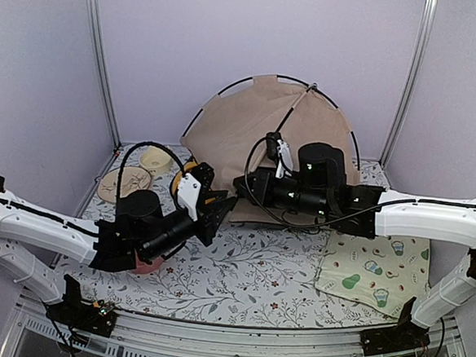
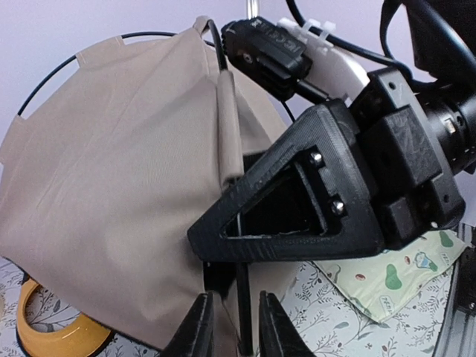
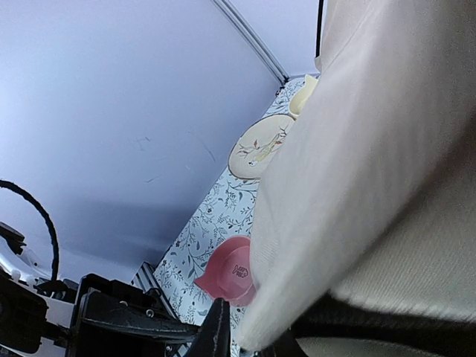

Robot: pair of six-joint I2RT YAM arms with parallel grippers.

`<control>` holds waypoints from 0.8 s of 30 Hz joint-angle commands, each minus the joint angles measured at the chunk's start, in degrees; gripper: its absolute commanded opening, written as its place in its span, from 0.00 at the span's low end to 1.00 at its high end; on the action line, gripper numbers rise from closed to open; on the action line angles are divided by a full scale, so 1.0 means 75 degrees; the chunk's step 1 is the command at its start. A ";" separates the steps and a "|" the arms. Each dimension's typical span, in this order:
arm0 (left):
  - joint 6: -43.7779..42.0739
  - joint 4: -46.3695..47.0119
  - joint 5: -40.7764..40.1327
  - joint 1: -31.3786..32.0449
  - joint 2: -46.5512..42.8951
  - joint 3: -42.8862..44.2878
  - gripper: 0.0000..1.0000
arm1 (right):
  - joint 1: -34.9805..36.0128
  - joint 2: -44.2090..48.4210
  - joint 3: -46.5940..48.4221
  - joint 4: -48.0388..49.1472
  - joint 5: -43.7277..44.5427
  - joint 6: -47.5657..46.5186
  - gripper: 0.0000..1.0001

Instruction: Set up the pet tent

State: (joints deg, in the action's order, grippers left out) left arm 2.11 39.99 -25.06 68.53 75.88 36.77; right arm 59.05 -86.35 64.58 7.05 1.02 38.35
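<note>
The pet tent (image 1: 258, 123) stands at the back middle, a tan fabric dome with thin black poles crossing over its top. It fills the left wrist view (image 2: 111, 186) and the right side of the right wrist view (image 3: 372, 149). My left gripper (image 1: 218, 210) is at the tent's front left foot. Its jaws (image 2: 236, 327) stand slightly apart around a thin black pole (image 2: 244, 312) without pinching it. My right gripper (image 1: 242, 183) is just above it. The tent's fabric edge lies between its fingers (image 3: 256, 338), and a gap shows beside one finger, so it is open.
A yellow feeder (image 1: 183, 173) sits left of the tent, half under it (image 2: 59, 335). A pink bowl (image 1: 146, 262) lies under my left arm. A round plate and a cream bowl rest at the back left. A cream mat with green prints (image 1: 374, 274) lies front right.
</note>
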 commanded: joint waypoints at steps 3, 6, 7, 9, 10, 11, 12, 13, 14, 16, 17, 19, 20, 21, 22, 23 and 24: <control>0.0106 -0.0522 0.0048 -0.0173 0.0309 0.0569 0.21 | -0.0093 -0.0095 0.0331 0.0008 0.0099 -0.0132 0.23; 0.0116 -0.0817 0.0004 -0.0207 0.0484 0.0825 0.19 | -0.0095 -0.0068 0.0326 -0.0044 0.0110 -0.0123 0.25; 0.0123 -0.0907 -0.0025 -0.0211 0.0533 0.0897 0.18 | -0.0093 -0.0063 0.0320 -0.0057 0.0119 -0.0115 0.25; 0.0167 -0.1007 -0.0042 -0.0222 0.0566 0.0954 0.18 | -0.0093 -0.0045 0.0308 -0.0080 0.0143 -0.0112 0.27; 0.0207 -0.1037 -0.0020 -0.0230 0.0554 0.0950 0.18 | -0.0095 -0.0042 0.0308 -0.0093 0.0157 -0.0120 0.29; 0.0254 -0.1073 0.0013 -0.0221 0.0530 0.0946 0.18 | -0.0092 -0.0036 0.0308 -0.0121 0.0166 -0.0121 0.31; 0.0309 -0.1122 0.0059 -0.0223 0.0497 0.0936 0.18 | -0.0098 -0.0046 0.0308 -0.0137 0.0185 -0.0121 0.33; 0.0368 -0.1172 0.0117 -0.0221 0.0468 0.0924 0.18 | -0.0092 -0.0042 0.0308 -0.0154 0.0200 -0.0112 0.35; 0.0428 -0.1237 0.0159 -0.0223 0.0444 0.0933 0.18 | -0.0092 -0.0042 0.0314 -0.0171 0.0213 -0.0120 0.38; 0.0580 -0.1390 0.0225 -0.0231 0.0420 0.0933 0.19 | -0.0094 -0.0076 0.0355 -0.0196 0.0206 -0.0141 0.44; 0.0645 -0.1455 0.0234 -0.0224 0.0424 0.0933 0.19 | -0.0098 -0.0093 0.0390 -0.0207 0.0205 -0.0166 0.47; 0.0791 -0.1616 0.0230 -0.0220 0.0446 0.0962 0.19 | -0.0098 -0.0138 0.0461 -0.0270 0.0183 -0.0197 0.53; 0.0856 -0.1681 0.0219 -0.0227 0.0463 0.0973 0.20 | -0.0094 -0.0152 0.0508 -0.0313 0.0181 -0.0218 0.57; 0.0923 -0.1752 0.0179 -0.0224 0.0506 0.1004 0.21 | -0.0093 -0.0158 0.0534 -0.0376 0.0171 -0.0230 0.60; 0.0987 -0.1871 0.0123 -0.0226 0.0555 0.1056 0.22 | -0.0092 -0.0159 0.0541 -0.0411 0.0161 -0.0246 0.62; 0.1058 -0.1997 0.0048 -0.0229 0.0647 0.1112 0.22 | -0.0092 -0.0150 0.0543 -0.0449 0.0158 -0.0249 0.64; 0.1117 -0.2108 0.0012 -0.0240 0.0712 0.1190 0.23 | -0.0092 -0.0133 0.0551 -0.0493 0.0163 -0.0260 0.66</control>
State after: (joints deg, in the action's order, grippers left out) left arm 7.57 27.92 -24.12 67.51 79.85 43.13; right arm 58.85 -86.96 66.37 3.79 0.95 37.32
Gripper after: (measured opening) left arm 0.219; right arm 0.629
